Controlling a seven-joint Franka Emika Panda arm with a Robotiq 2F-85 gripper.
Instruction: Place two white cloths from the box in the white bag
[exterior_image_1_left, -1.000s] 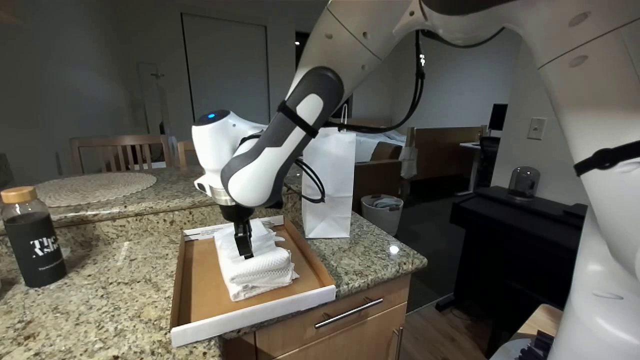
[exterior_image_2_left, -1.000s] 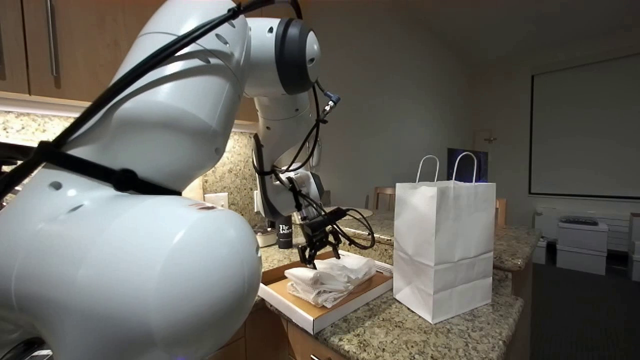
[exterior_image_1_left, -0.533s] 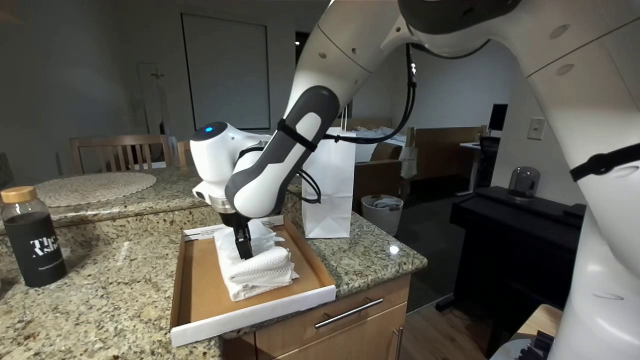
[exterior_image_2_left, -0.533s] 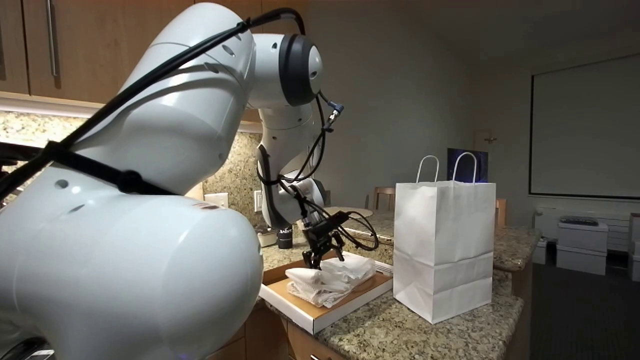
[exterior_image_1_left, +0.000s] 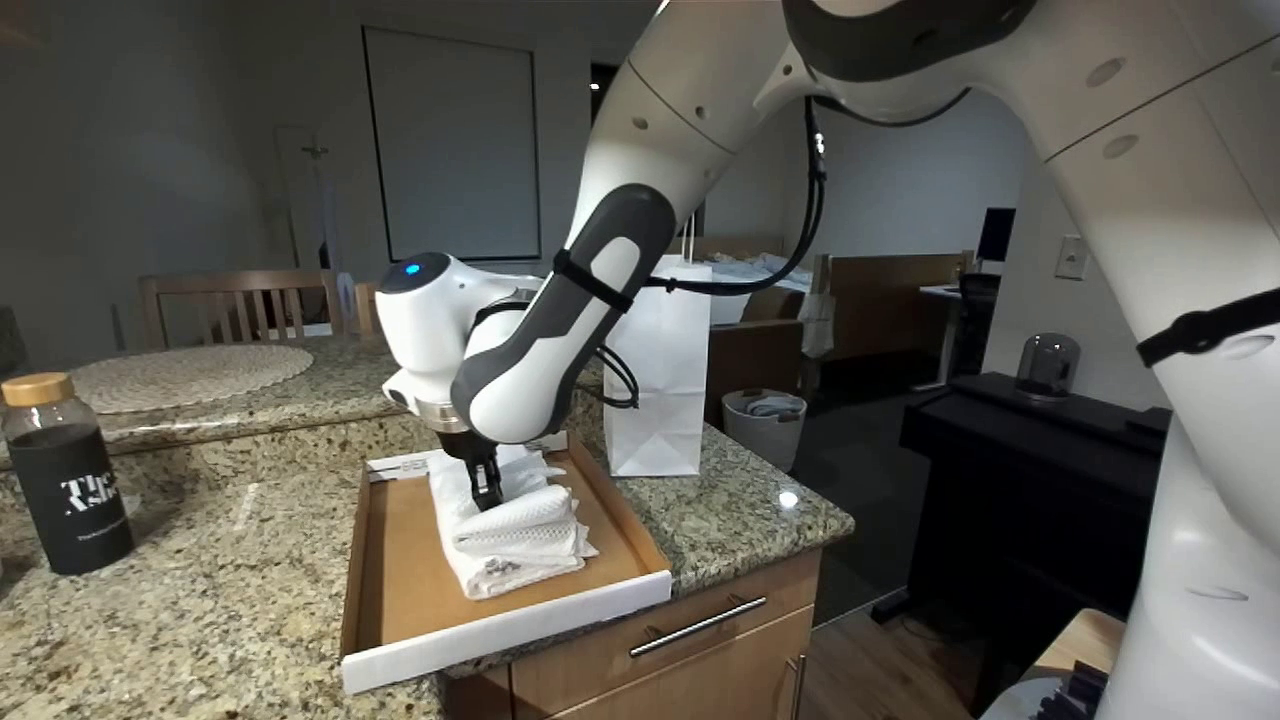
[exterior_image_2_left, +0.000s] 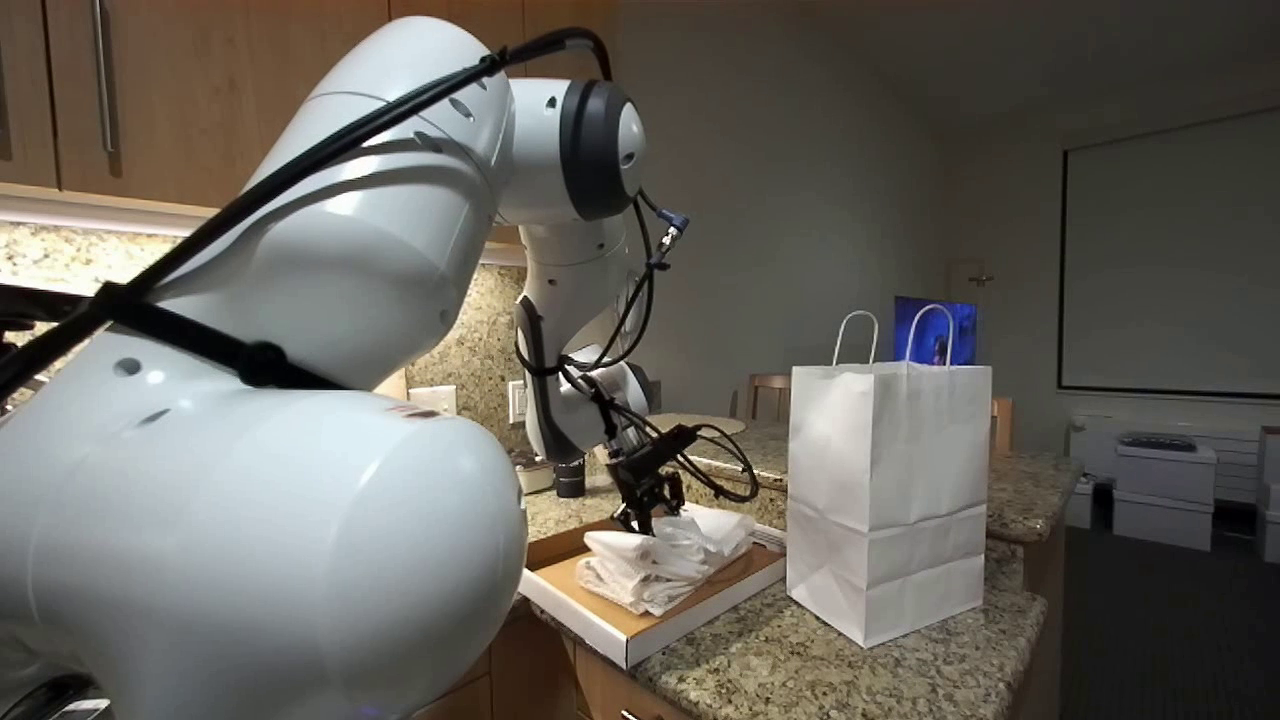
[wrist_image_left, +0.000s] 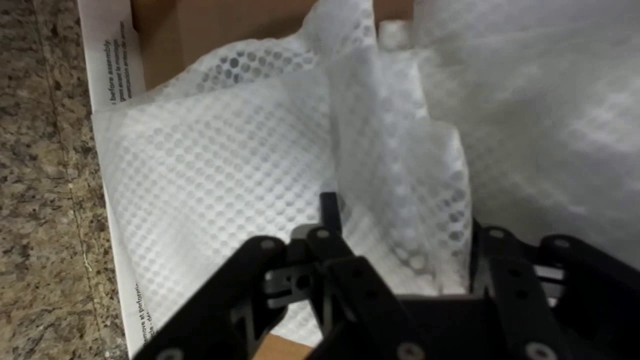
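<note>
The white cloths (exterior_image_1_left: 525, 545) lie folded and stacked in the shallow box (exterior_image_2_left: 705, 612). Over the top of the stack, my gripper (wrist_image_left: 402, 220) points down, its fingers pressed into the fabric. In the wrist view the jaws stand part-way apart, and a crumpled fold of dimpled cloth (wrist_image_left: 390, 165) rises between them. The left finger (wrist_image_left: 330, 212) shows against the cloth; the right fingertip is largely hidden behind the fold. How firmly the fold is pinched does not show. The white bag (exterior_image_2_left: 885, 490) stands upright beside the box, handles up; its inside is hidden.
A dark bottle with a wooden cap (exterior_image_1_left: 70, 500) stands on the granite counter to one side of the box. Behind it rises a ledge with a round woven mat (exterior_image_1_left: 190, 375). Both box and bag are close to the counter's edge (exterior_image_1_left: 800, 545).
My gripper has come down slightly onto the stack, and its fingers have drawn closer together. The top cloth has bunched up between them and shifted a little. Bag and box have stayed put.
</note>
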